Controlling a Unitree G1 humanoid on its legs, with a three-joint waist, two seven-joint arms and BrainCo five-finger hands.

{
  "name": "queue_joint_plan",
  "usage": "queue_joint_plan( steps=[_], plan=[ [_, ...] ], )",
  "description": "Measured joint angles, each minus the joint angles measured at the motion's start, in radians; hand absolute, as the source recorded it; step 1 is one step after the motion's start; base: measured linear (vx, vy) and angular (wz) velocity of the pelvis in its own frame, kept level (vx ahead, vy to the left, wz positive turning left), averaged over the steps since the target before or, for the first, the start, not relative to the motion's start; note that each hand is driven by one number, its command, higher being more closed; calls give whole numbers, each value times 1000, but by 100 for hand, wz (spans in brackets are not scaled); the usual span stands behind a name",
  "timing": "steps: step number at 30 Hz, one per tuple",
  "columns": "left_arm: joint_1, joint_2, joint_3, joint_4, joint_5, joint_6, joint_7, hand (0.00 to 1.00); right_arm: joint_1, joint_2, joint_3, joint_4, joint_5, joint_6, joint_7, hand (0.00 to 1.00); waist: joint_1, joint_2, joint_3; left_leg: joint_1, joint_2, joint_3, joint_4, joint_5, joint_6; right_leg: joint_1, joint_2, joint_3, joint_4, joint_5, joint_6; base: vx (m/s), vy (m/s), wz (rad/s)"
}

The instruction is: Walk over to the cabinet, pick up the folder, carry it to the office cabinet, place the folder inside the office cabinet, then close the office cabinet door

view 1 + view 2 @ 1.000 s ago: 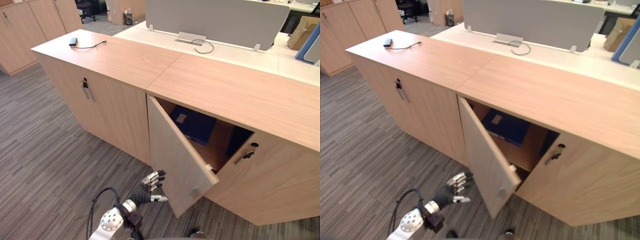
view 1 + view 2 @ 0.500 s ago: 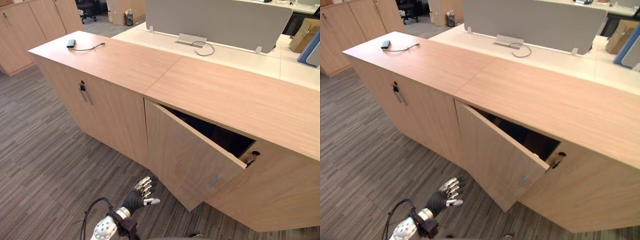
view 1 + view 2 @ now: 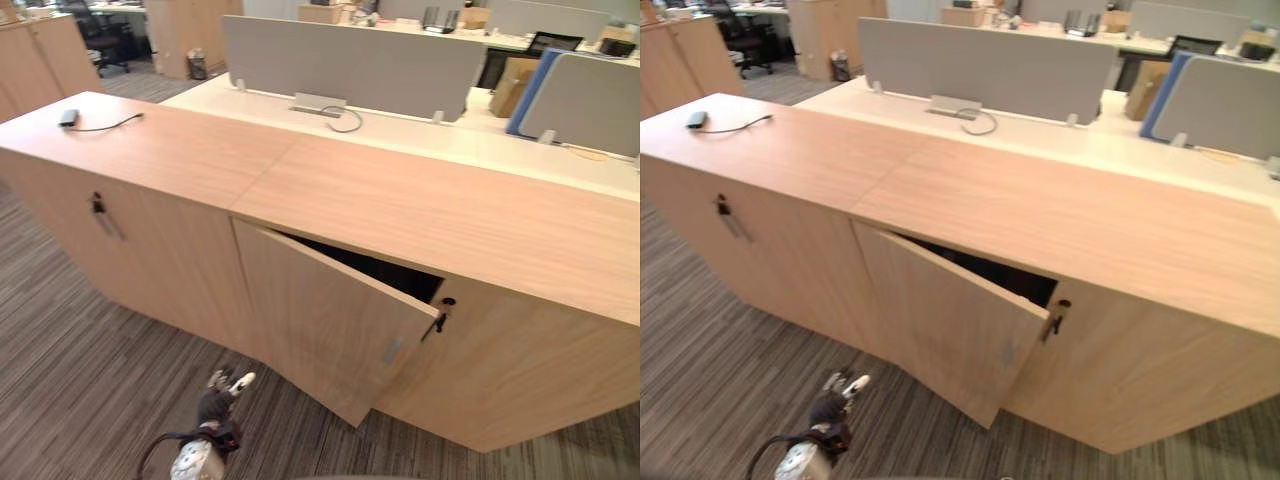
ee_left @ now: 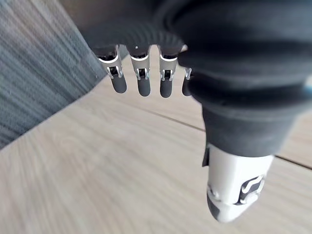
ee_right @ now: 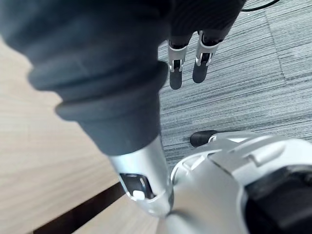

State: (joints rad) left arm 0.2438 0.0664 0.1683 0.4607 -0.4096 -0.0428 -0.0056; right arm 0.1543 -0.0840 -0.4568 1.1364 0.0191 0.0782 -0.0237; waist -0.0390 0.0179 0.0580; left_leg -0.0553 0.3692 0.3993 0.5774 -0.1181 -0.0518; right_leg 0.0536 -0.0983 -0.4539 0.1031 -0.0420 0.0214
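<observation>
One door leaf ajar: the office cabinet door [image 3: 322, 318] stands at a narrow angle off the office cabinet [image 3: 520, 370], up and to the right of the left hand [image 3: 221, 392], not touching it. Left hand low over the carpet [image 3: 70, 380], fingers [image 4: 140, 83] loosely straight, holding nothing. Right hand [image 5: 201, 67] likewise slack and empty, pointing at the carpet. Interior past the gap dark; contents cannot be told.

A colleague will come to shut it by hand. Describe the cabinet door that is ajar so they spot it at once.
Find the long low light-wood cabinet in front of the white desk with grey divider screens. On its front, look at the middle light-wood door. Unlike the flush doors on either side, it swings out at an angle, a dark gap behind it.
</observation>
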Motion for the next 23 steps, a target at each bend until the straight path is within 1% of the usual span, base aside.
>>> queue_joint_plan(
  steps=[1,2,3,4,5,6,7,8,9,10,12,13,15,16,21,22,23],
  plan=[
    [0,-8,57,30,-4,-6,13,0,-3,-4,-19,1,0,2,0,0,5,-9,14,-43,-11,-90,81,33,5,6,-2,32,-3,-3,-5,119,-87,-58],
    [-1,-12,78,54,-13,-9,19,0,-2,-6,-34,-5,0,4,0,0,8,-13,16,-54,-34,-138,89,8,-20,10,-7,50,-3,-3,-5,138,-12,-86],
    [-2,-33,123,117,-36,-11,25,0,-5,-14,-64,-19,0,6,-1,0,21,3,27,-62,-111,-243,43,-68,-45,1,-15,98,0,-3,-6,119,39,-75],
    [-3,-42,139,141,-42,-12,27,0,-4,-14,-72,-35,0,8,-2,0,26,11,33,-69,-136,-276,25,-92,-44,-2,-15,112,4,-1,-8,134,110,-88],
    [-3,-63,184,192,-57,-14,27,0,-5,-11,-72,-56,0,9,-3,0,33,17,45,-77,-191,-341,-11,-125,-48,-5,-18,142,17,-2,-7,110,218,-77],
    [-1,-88,239,249,-77,-14,26,0,-8,-4,-71,-81,0,10,-2,0,40,18,44,-77,-245,-404,-87,-125,-50,-25,-24,168,41,-13,5,103,245,-87],
    [2,-105,276,293,-85,-14,26,0,-8,3,-69,-100,0,9,-2,0,45,31,41,-66,-262,-440,-165,-108,-54,-39,-13,191,64,-26,20,77,223,-93],
    [1,-112,309,347,-87,-13,26,0,-13,22,-69,-112,-1,9,-2,0,52,37,42,-48,-264,-431,-167,-78,-31,-39,-9,222,75,-35,33,92,173,-70],
    [9,-120,335,381,-80,-9,26,0,-10,48,-59,-134,-1,8,1,0,50,19,30,-39,-273,-411,-189,-84,-32,-35,-16,224,67,-33,36,146,190,-55],
    [11,-124,359,408,-51,-6,22,0,-1,77,-50,-154,-1,8,1,0,47,-3,21,-25,-286,-384,-216,-83,-22,-37,-36,237,60,-26,41,156,179,-30],
    [13,-132,391,455,11,0,8,0,-2,92,-47,-163,1,4,1,0,52,-16,8,13,-307,-346,-282,-68,-6,-36,-61,253,39,-20,48,201,146,-43],
    [14,-131,406,471,54,1,4,0,-2,91,-34,-163,2,1,1,0,53,-16,-4,37,-321,-325,-332,-48,8,-31,-70,269,17,-7,66,198,105,-42],
    [10,-122,414,505,92,3,0,0,8,91,-33,-159,7,-3,1,0,47,-18,-29,65,-338,-323,-389,-24,12,-18,-78,269,-26,5,79,262,54,-11],
    [1,-119,415,519,98,4,-2,0,11,90,-34,-157,12,-3,2,0,46,-14,-34,78,-343,-326,-407,-21,12,-2,-77,266,-52,9,84,293,31,4],
    [-17,-109,421,545,114,3,-1,0,12,84,-43,-101,39,-21,3,0,49,-20,-42,146,-347,-336,-442,-21,12,75,-71,258,-101,10,85,176,4,-1],
    [-22,-104,413,553,118,3,0,0,11,81,-43,-95,39,-21,4,0,49,-23,-46,147,-347,-338,-445,-21,12,75,-70,257,-103,10,85,102,14,0],
    [-29,-94,382,557,130,3,7,0,9,77,-40,-80,39,-22,7,0,49,-24,-53,147,-348,-342,-450,-21,12,75,-70,255,-110,11,85,53,7,1]
  ],
)
